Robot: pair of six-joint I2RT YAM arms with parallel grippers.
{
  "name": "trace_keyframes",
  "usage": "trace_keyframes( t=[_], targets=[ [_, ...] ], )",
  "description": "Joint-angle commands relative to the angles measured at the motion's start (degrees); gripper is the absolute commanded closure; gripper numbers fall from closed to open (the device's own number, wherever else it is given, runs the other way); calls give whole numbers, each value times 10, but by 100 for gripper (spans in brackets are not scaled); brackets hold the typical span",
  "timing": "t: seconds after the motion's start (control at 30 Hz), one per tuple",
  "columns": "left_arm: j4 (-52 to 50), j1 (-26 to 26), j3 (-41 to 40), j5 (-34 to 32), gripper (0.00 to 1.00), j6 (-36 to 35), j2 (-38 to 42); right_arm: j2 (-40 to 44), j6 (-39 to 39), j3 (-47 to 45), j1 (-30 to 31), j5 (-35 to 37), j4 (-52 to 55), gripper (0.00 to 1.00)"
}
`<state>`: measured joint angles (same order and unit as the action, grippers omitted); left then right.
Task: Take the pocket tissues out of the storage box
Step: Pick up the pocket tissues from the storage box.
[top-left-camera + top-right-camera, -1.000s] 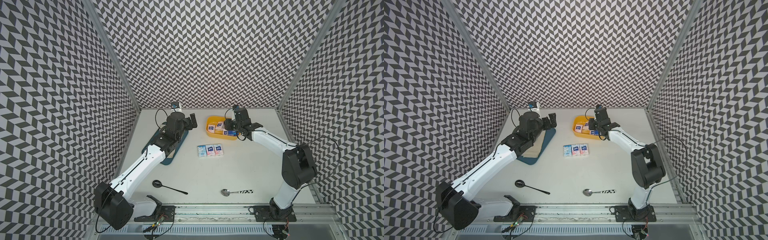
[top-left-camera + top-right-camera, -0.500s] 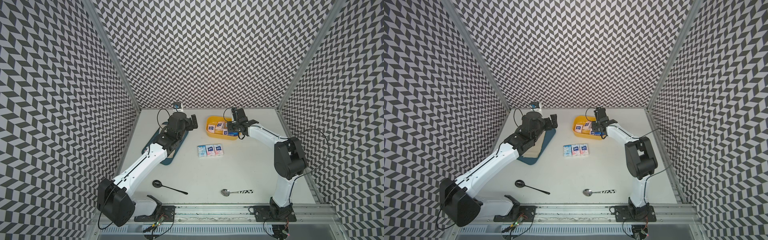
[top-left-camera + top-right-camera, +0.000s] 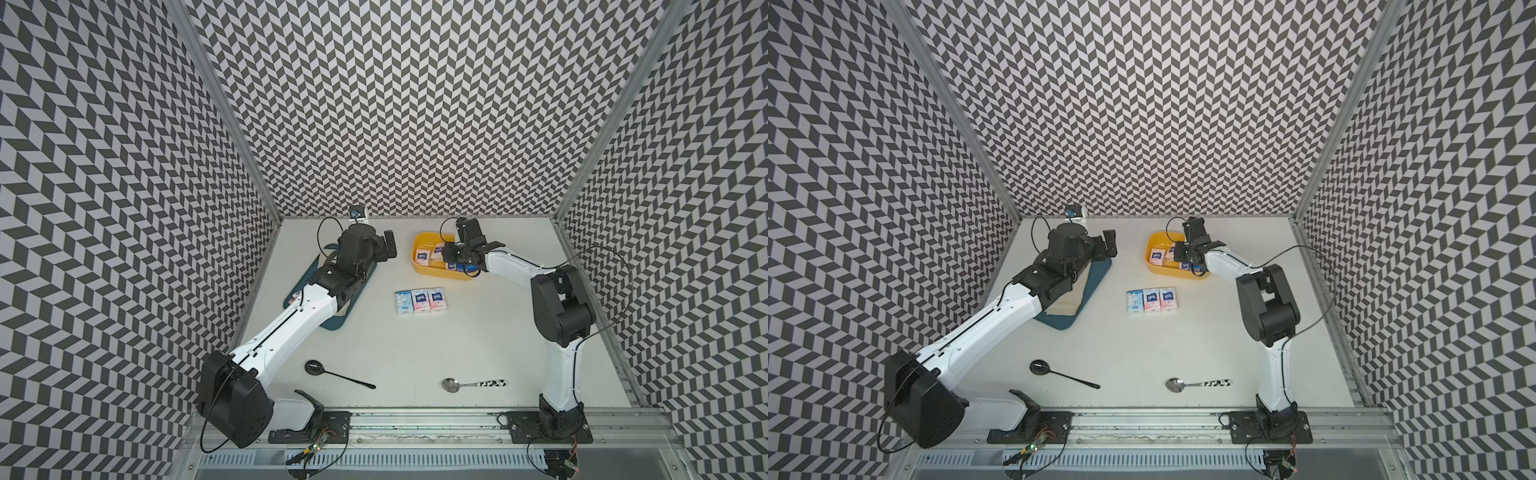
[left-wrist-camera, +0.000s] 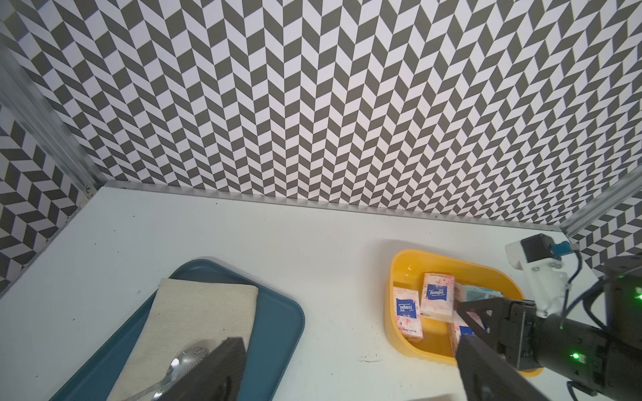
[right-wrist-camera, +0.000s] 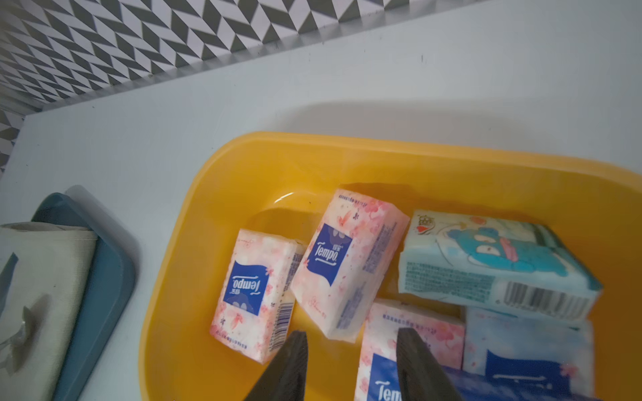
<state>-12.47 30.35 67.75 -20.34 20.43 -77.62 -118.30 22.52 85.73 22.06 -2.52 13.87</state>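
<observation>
The right gripper [image 5: 351,331] hangs low inside the storage box [image 5: 243,180] with its jaws parted. Nothing is held between them; only the yellow floor and the edges of two packs show in the gap. At the front of the table lie a black spoon [image 3: 312,367] and a metal spoon [image 3: 450,385], well apart and not part of the task. Further in, three packs [image 3: 419,300] of the pocket tissues lie flat on the table in a neat row, touching side by side, so this part looks done. Behind them, in the box, at least five packs remain. One pink pack [image 5: 410,340] is partly behind a finger, and a tilted pink pack [image 5: 347,264] leans near a flat pink pack [image 5: 250,295]. A pale blue pack [image 5: 493,264] lies beyond, towards the far wall. To the side, the left gripper [image 4: 349,343] hovers spread open and empty above the blue tray [image 4: 278,312] with its beige cloth [image 4: 201,312]. I judge that the step in hand is the reach for the next pack, though I cannot tell which one is aimed at. The next move calls for centring the jaws across the narrow side of one pack, then closing and lifting it clear of the box wall.
</observation>
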Motion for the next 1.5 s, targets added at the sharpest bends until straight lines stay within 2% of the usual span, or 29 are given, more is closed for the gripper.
trace_keyframes(
  t=[0.0,0.6,0.7,0.87,0.97,1.47],
  targets=[
    [12,-3,15,-8,1,-8,2,-11,34,16,8,-10,-39,54],
    [7,-7,16,-11,1,-16,18,-91,85,72,9,-1,-2,54],
    [6,-7,16,-13,1,-17,20,-98,89,70,10,-8,-10,62],
    [4,-9,15,-15,1,-17,25,-96,91,55,9,-26,-35,89],
    [4,-10,14,-15,1,-16,26,-89,85,50,9,-34,-44,98],
    [3,-11,15,-16,1,-16,31,38,77,17,6,-52,-98,100]
  ],
)
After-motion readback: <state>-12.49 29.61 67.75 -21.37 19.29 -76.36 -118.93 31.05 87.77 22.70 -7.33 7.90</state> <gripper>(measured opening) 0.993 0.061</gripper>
